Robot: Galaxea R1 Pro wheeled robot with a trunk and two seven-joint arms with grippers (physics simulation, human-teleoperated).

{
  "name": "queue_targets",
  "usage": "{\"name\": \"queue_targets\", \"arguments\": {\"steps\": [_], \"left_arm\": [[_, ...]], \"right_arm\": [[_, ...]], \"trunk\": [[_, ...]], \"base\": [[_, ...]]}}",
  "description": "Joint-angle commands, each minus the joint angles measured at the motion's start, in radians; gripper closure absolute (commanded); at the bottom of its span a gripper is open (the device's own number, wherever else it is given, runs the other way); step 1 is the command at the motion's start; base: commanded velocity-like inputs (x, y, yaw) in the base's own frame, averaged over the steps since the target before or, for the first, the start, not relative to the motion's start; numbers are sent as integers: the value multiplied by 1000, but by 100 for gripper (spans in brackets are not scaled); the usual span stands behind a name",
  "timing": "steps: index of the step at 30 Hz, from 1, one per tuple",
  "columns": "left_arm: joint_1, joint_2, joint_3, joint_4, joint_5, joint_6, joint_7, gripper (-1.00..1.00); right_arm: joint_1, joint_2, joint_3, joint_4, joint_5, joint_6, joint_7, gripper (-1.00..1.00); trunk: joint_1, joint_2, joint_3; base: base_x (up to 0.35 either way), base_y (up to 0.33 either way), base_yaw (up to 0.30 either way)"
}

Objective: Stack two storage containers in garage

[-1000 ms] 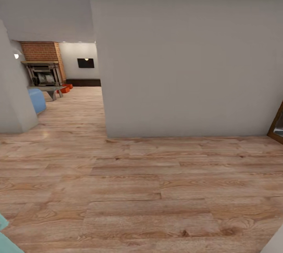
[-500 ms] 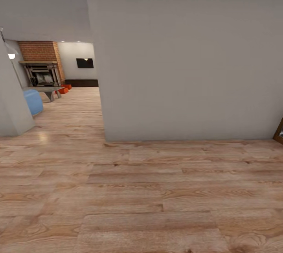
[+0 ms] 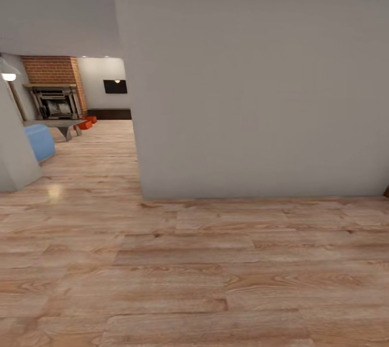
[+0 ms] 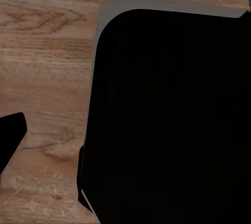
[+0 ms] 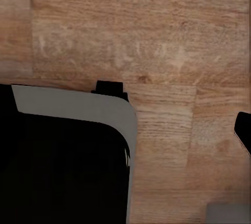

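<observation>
Wood plank floor runs up to one plain grey wall in the head view. Past that wall's left edge lies the living room, with one brick fireplace, one blue sofa and two red-orange storage containers on its floor beside a low table. Each wrist view looks down on planks and the robot's dark base; whether either gripper is apart or together cannot be told.
</observation>
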Motion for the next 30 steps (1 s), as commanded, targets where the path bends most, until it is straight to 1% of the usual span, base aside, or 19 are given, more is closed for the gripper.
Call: {"name": "queue_targets", "arguments": {"steps": [1, 30], "left_arm": [[0, 0, 4, 0, 6, -1, 0, -100], [0, 0, 6, 0, 5, -1, 0, -100]], "right_arm": [[-1, 0, 7, 2, -1, -5, 1, -100], [-1, 0, 7, 2, -1, -5, 1, -100]], "trunk": [[1, 0, -1], [1, 0, -1]], "base": [[322, 0, 0], [322, 0, 0]]}}
